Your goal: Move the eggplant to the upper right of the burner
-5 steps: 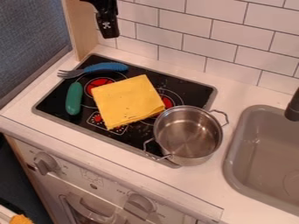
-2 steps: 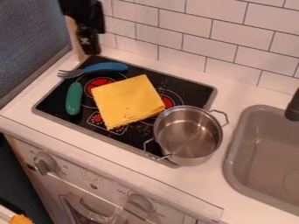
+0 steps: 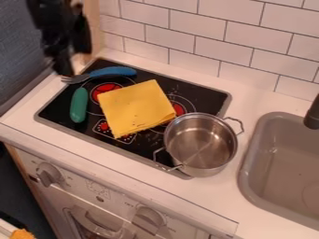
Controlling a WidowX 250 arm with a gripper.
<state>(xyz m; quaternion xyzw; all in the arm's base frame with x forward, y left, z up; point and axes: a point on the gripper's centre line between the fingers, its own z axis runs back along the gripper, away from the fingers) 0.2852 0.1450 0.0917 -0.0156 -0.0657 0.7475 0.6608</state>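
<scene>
White brick-like tiles rise behind a pale desk, into which a black stovetop is set, with a grey sink to its right. Black and blurred, the end effector hangs down at the upper left, by the stovetop's rear left corner — whether it is released or clenched, I cannot tell. Near the stovetop's left edge lies the task's thing, a green eggplant-shaped toy, left of a folded yellow cloth that partly covers the red burner markings. Behind both rests a blue-handled fork, its tines pointing left. A shiny metal pot stands upright at the front right corner — its two handles sticking out on opposite sides.
</scene>
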